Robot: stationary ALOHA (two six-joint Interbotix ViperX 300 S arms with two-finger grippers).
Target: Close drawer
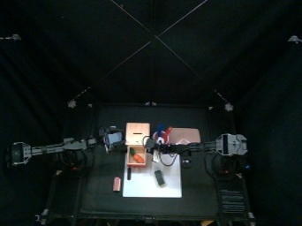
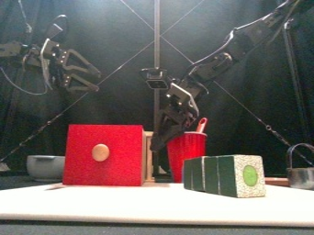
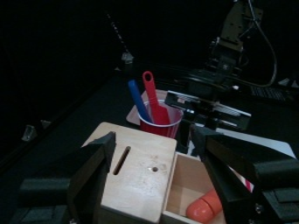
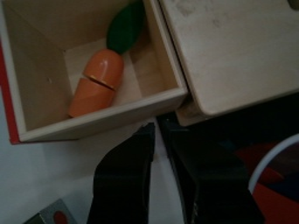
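Drawer (image 4: pixel 70 79) pulled out of the wooden box (image 4: pixel 233 48), carrot (image 4: pixel 96 80) inside. Right pincer (image 4: pixel 158 149) half-open, empty, at the drawer's front. Left pincer (image 3: pixel 152 162) wide open, empty, above the box. Next: push drawer in.

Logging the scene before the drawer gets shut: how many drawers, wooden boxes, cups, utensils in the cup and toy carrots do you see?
Drawer: 1
Wooden box: 1
Red cup: 1
Utensils in the cup: 2 (blue, red)
Toy carrot: 1
Total: 6
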